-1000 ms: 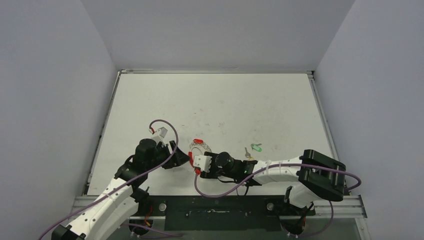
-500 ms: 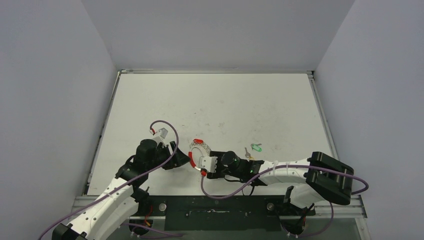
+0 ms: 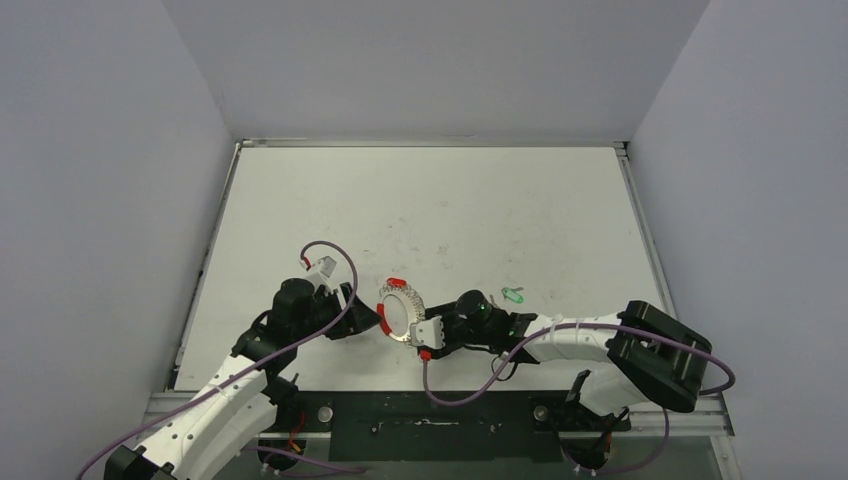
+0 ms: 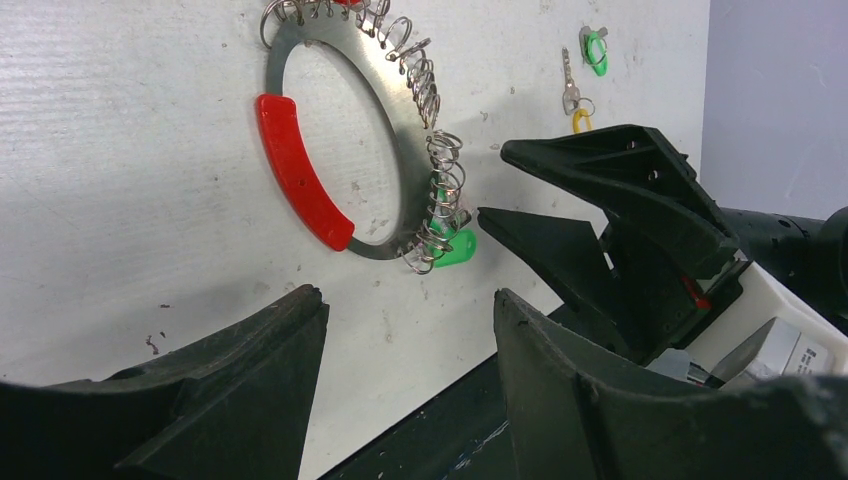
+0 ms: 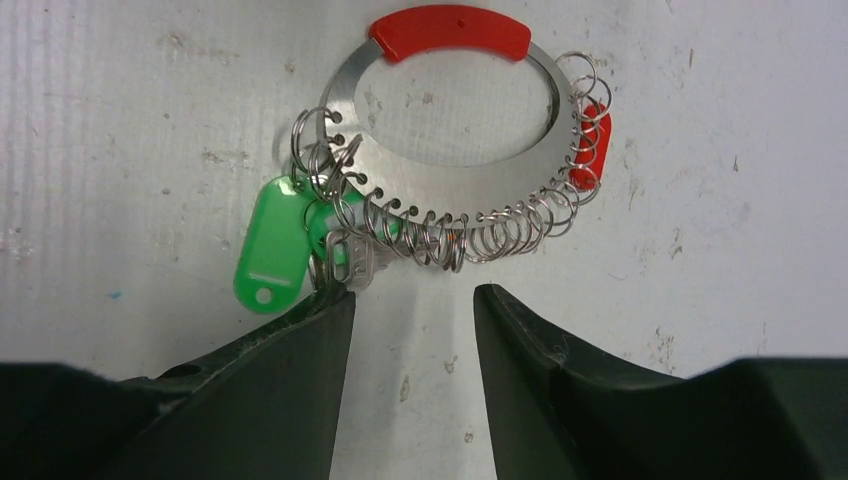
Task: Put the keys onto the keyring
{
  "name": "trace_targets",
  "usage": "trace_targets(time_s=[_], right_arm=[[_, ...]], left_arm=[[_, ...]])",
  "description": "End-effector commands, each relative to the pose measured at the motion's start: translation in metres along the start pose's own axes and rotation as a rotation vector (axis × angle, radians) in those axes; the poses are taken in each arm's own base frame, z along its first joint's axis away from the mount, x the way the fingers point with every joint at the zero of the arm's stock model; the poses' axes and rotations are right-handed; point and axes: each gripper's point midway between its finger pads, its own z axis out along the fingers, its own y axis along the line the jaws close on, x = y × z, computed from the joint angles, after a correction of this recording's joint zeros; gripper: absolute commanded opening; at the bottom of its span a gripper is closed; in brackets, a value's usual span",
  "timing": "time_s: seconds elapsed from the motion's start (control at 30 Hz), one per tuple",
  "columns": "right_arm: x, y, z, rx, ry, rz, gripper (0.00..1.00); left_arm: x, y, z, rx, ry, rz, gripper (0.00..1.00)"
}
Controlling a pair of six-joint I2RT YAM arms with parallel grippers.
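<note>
No legible text or labels

Flat silvery keyring point(image 5: 470, 190), hooked green key point(image 5: 270, 248) on its coils; loose keys point(image 4: 595, 50) apart.

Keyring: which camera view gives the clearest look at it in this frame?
Right wrist. The keyring lies whole and nearly face-on, coils and red segments sharp, with a green-tagged key on its loops. The left wrist view shows the keyring obliquely, top edge cropped. The top external view shows the keyring from above but tiny.
</note>
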Motion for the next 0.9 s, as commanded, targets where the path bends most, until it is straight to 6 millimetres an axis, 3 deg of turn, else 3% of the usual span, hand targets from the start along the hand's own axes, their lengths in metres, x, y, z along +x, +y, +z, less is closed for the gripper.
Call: trace_targets(time_s=[0.0,0.33,0.47,0.87], right_arm=[[-0.032,-0.008,0.009,-0.056,-0.136,-0.113,0.47],[-0.045,0.001,0.008,-0.135,-0.196,-0.190,0.43],[-0.042,0.003,0.011,-0.158,-0.182,-0.198,0.35],[-0.038,0.003,0.020,-0.177,-0.153,-0.198,0.33]], left_arm=[[-0.008,-0.009,0.001,0.044,-0.031,0.006,0.60],[-0.007,-0.009,-0.001,0.044,-0.035,0.005,0.60],[-0.007,-0.008,-0.001,0.045,-0.036,0.004,0.60],[-0.005,-0.006,-0.001,0.039,-0.037,-0.005,0.60]])
